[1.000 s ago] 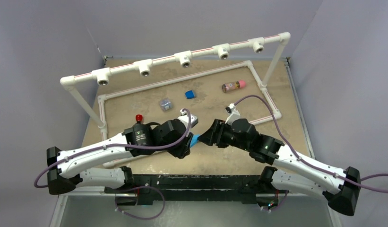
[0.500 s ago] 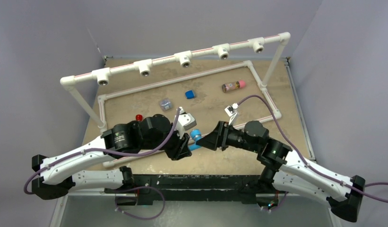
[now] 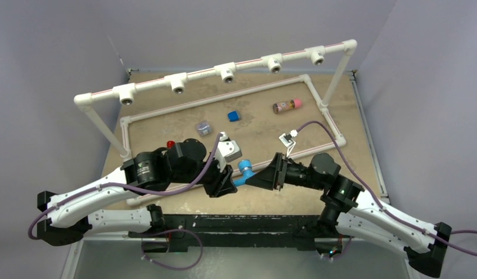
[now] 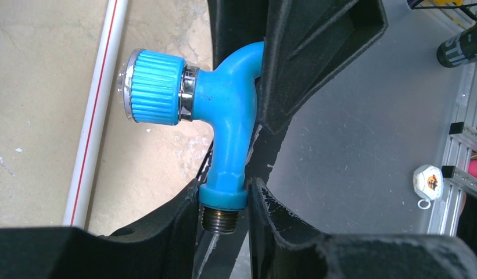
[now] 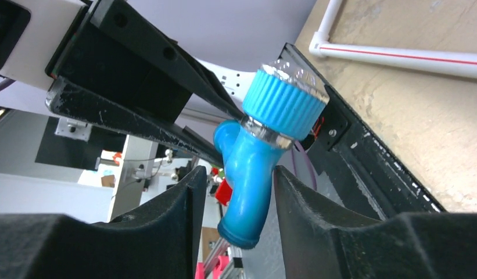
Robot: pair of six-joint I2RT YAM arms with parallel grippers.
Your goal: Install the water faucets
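Sandy tabletop [image 3: 265, 125] fills the top view, where I see a blue speck between my arms near the front edge. The left wrist camera shows the left gripper [image 4: 224, 200] clamped on the water faucet [image 4: 227, 116] just above its metal thread: glossy light-blue plastic, ribbed knob. The right gripper [image 5: 239, 192] straddles the spout, but I cannot tell if it is clamping.
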